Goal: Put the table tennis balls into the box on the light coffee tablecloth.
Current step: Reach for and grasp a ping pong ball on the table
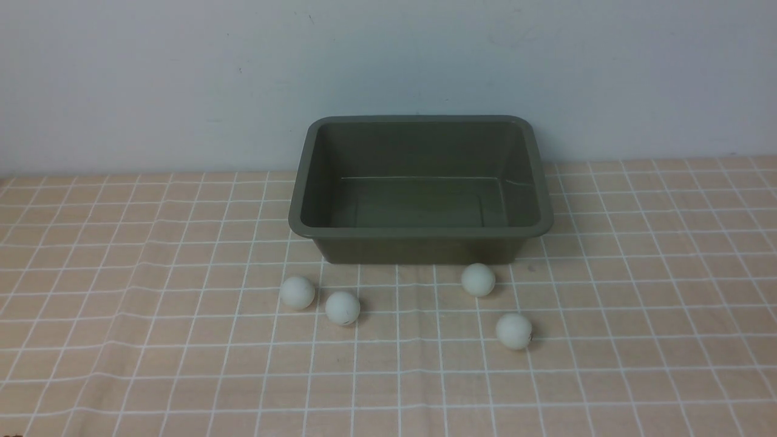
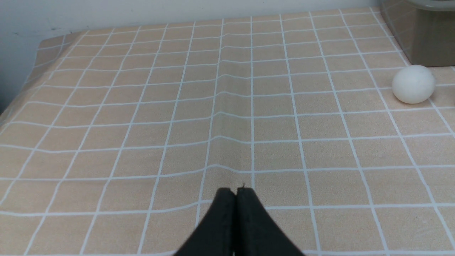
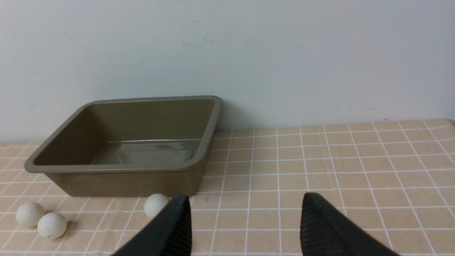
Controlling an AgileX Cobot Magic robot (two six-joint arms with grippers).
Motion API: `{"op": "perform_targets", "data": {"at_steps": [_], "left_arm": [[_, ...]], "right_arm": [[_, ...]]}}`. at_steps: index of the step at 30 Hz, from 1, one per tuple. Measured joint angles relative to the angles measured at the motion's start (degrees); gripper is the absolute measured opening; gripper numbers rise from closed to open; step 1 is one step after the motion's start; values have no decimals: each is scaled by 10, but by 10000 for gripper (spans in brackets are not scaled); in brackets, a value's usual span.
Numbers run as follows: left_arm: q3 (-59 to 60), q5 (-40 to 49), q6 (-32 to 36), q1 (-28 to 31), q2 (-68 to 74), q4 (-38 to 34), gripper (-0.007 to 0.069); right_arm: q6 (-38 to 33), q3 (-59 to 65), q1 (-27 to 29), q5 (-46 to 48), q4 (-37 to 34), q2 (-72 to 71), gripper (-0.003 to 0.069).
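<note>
Table tennis balls, 4, lie on the light coffee tablecloth in front of the box; left gripper together, right gripper apart, empty.

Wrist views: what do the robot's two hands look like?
Left hand: matte black, two wedge-shaped fingers tapering to blunt tips. Right hand: same black wedges, fine ribbing on the inner faces. No cables, markings or arm links show.

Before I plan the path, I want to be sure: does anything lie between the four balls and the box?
Nothing visible does. The balls lie on bare cloth in front of the box, which is empty. Only its near wall and rim face them, so each ball must go over the rim.
</note>
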State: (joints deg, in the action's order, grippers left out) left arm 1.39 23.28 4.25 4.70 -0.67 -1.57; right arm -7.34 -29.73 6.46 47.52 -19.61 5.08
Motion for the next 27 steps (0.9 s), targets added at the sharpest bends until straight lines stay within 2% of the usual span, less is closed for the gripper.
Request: {"op": "perform_targets", "data": {"at_steps": [10, 15, 21, 27], "left_arm": [[0, -3, 0, 0, 0, -3, -68], [3, -61, -12, 0, 0, -82, -68], [3, -143, -17, 0, 0, -161, -68], [3, -172, -18, 0, 0, -233, -68]], "right_arm": [[-8, 0, 0, 12, -34, 0, 384], [-72, 0, 0, 47, -39, 0, 384], [-110, 0, 0, 61, -70, 0, 384], [-141, 0, 0, 61, -78, 0, 384]]}}
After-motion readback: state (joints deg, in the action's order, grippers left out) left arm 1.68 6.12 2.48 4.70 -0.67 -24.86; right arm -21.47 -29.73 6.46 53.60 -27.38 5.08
